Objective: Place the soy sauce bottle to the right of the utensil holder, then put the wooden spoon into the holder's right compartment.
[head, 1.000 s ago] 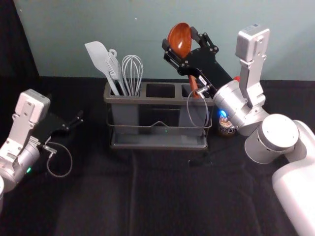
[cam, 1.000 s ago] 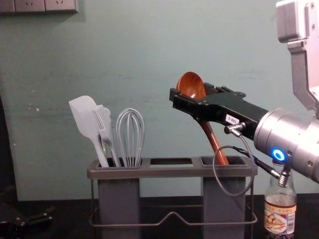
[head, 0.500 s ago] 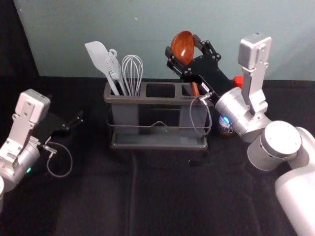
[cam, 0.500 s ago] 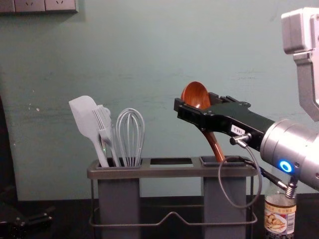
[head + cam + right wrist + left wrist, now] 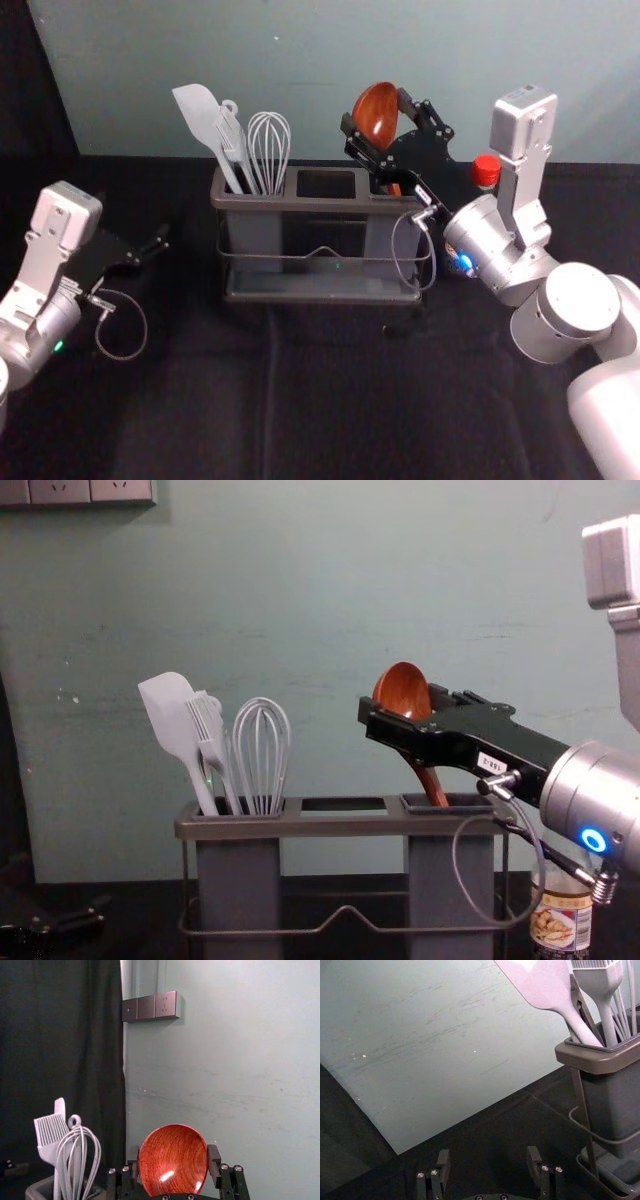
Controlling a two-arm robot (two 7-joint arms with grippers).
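red-brown wooden spoon (image 5: pixel 403 688), held around its bowl by the right pincer (image 5: pixel 173 1156), handle (image 5: pixel 432 784) inside the right compartment (image 5: pixel 449 880) of the utensil holder (image 5: pixel 330 826). soy sauce bottle (image 5: pixel 486 170) upright beside the holder's right end: first placement judged complete; seating and releasing the spoon remain. left pincer (image 5: pixel 488 1154) idle at left, wide. bottle label (image 5: pixel 562 930) and arm tag (image 5: pixel 491 763): printed, not reliably legible.
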